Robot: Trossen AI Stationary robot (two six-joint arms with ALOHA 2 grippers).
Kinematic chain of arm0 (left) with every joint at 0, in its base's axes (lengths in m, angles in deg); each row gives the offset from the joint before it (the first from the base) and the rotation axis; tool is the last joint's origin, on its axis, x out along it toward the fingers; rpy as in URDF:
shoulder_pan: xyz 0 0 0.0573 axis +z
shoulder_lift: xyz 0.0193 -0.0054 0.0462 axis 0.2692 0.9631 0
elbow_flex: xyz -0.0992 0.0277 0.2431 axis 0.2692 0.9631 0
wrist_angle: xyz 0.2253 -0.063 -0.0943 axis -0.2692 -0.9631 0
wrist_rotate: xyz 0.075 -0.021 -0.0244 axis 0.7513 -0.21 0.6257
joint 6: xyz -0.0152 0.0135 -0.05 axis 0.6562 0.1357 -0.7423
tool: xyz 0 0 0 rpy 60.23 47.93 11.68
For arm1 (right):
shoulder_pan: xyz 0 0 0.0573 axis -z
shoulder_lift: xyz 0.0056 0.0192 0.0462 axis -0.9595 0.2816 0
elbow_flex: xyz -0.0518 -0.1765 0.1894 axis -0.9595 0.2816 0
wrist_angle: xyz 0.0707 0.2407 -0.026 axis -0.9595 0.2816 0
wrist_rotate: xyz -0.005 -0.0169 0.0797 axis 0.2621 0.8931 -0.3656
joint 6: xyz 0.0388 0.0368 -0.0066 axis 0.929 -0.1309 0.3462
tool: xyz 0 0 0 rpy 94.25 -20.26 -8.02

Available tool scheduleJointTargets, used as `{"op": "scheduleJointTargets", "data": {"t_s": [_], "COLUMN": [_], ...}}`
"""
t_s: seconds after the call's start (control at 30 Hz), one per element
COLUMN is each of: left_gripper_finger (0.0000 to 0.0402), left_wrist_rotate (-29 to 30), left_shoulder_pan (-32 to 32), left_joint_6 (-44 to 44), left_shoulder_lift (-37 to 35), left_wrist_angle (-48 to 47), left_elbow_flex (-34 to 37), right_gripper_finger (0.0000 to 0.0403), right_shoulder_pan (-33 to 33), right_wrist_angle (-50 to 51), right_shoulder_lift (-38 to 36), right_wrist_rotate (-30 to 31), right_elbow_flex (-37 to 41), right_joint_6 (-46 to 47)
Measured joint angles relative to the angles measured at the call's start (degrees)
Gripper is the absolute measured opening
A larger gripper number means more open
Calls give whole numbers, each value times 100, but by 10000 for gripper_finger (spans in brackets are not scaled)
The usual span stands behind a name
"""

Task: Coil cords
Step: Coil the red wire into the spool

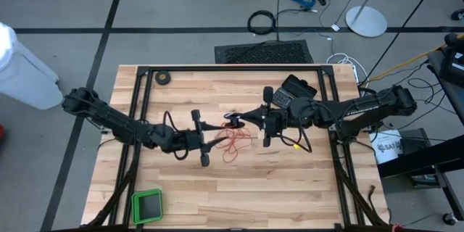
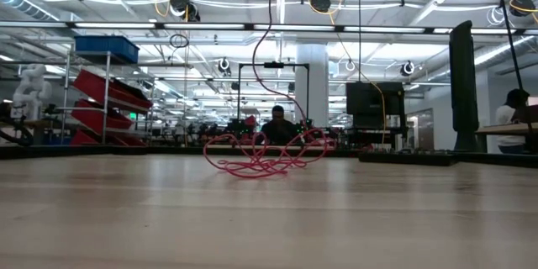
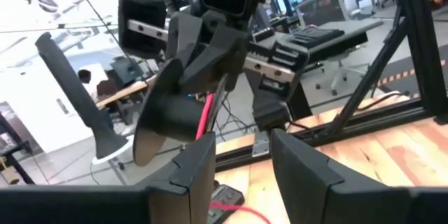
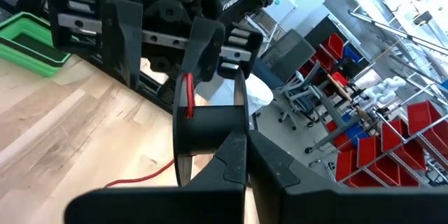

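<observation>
The thin red wire lies in a loose tangle on the wooden table's middle, also in the low view. One strand rises from it to the small black reel, held in the air. My right gripper comes from the table's right and is shut on the reel. My left gripper comes from the left, facing it. It is open, its fingertips just short of the reel. The wire runs down past one left finger. My left gripper's finger stands right beside the red wire coming off the reel; whether it touches the wire I cannot tell. My right gripper pinches the reel's thin flange between its two fingers, level, from the table's right. The reel is lifted clear of the table, its axis roughly level, with wire on its drum.
A black tape roll lies at the table's far left. A green tray sits at the near left corner. A black device lies behind my right arm. Black frame rails edge the table. Bare wood lies toward the near edge.
</observation>
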Motion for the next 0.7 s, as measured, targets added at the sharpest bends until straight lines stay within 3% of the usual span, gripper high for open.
{"op": "scheduleJointTargets", "data": {"t_s": [0.7], "left_gripper_finger": [145], "left_wrist_rotate": [301], "left_shoulder_pan": [-54], "left_joint_6": [172], "left_shoulder_lift": [0], "left_wrist_angle": [33], "left_elbow_flex": [0], "right_gripper_finger": [0], "right_shoulder_pan": [-7], "right_wrist_angle": [111], "right_shoulder_lift": [0], "right_wrist_rotate": [2], "right_elbow_flex": [0], "right_joint_6": [48]}}
